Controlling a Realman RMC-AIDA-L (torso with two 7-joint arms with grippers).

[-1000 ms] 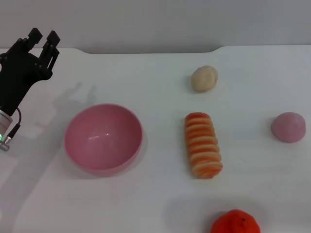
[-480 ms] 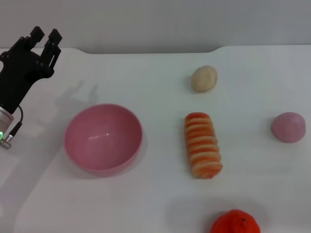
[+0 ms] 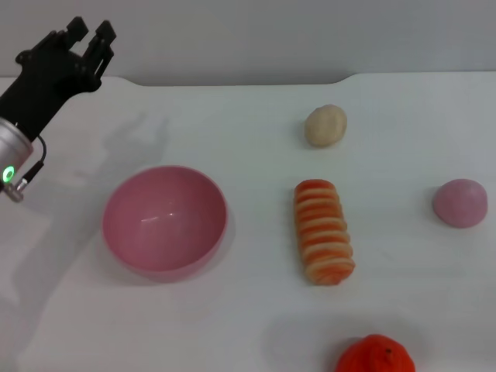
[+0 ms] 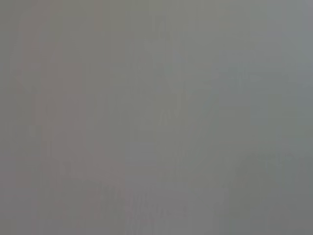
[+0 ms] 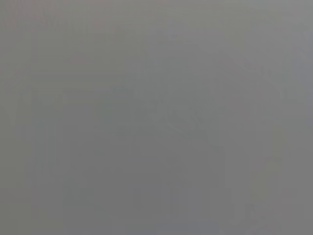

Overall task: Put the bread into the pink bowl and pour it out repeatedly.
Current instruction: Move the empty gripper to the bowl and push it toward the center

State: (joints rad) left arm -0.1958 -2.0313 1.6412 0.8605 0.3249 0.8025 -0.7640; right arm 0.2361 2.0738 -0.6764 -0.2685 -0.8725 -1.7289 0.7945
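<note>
The pink bowl [image 3: 164,219] stands upright and empty on the white table, left of centre in the head view. To its right lies the bread [image 3: 322,230], an orange and cream striped roll, lengthwise on the table. My left gripper [image 3: 91,32] is raised at the far left, behind and left of the bowl, open with nothing between its black fingers. The right gripper is out of view. Both wrist views show only flat grey.
A small beige lump [image 3: 325,125] sits behind the bread. A solid pink dome [image 3: 459,202] rests at the right edge. An orange fruit [image 3: 375,356] lies at the front, partly cut off. The table's back edge [image 3: 232,81] runs behind everything.
My left gripper has risen and shifted slightly right and toward the back. The bowl, bread and other objects have not moved.
</note>
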